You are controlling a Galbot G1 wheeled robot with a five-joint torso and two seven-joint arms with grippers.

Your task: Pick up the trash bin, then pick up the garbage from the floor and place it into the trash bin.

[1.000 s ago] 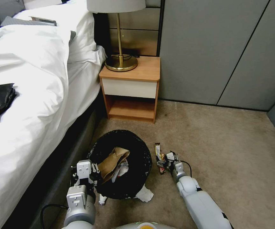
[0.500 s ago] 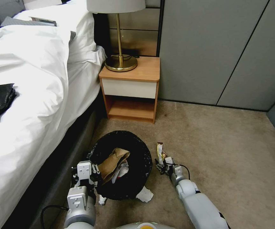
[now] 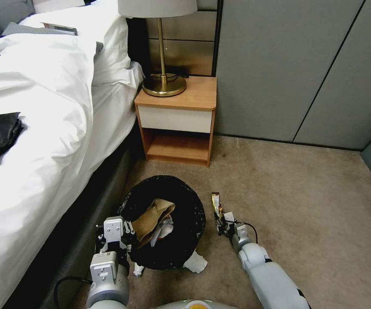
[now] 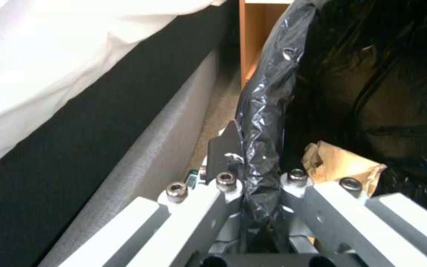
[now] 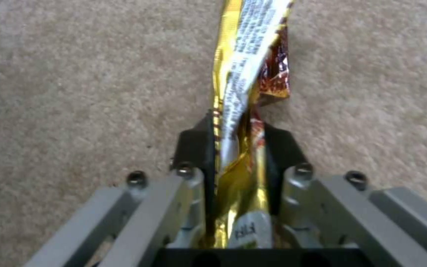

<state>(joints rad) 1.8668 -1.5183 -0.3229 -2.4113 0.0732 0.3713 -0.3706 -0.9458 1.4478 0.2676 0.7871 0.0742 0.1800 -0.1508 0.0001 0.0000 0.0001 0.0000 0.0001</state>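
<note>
The bin (image 3: 165, 223) is seen on the carpet (image 3: 305, 206) just beside the bed (image 3: 31, 141), in front of the nightstand (image 3: 176, 120), its black liner (image 4: 263, 111) folded over the rim. Inside it, brown paper (image 3: 153, 219) and a scrap of white-and-red litter are visible. The rim on the robot's near left side is pinched by the left gripper (image 3: 123, 235); in the left wrist view the crinkled liner is seen pressed between the two fingers (image 4: 223, 148), with the brown paper lying just inside the bin. To the right of the bin, a gold wrapper (image 3: 216, 205) is clamped by the right gripper (image 3: 220, 223), low over the carpet. In the right wrist view the wrapper (image 5: 243, 92) is shown squeezed between the black pads (image 5: 194, 144), its free end with white print and a red-brown patch reaching out beyond them above the carpet; whether that end touches the carpet cannot be told. A crumpled white paper (image 3: 195, 262) is seen on the carpet against the near side of the bin, and another small piece (image 3: 138, 270) lies by the left gripper. A brass lamp (image 3: 163, 81) is stood on the nightstand.
</note>
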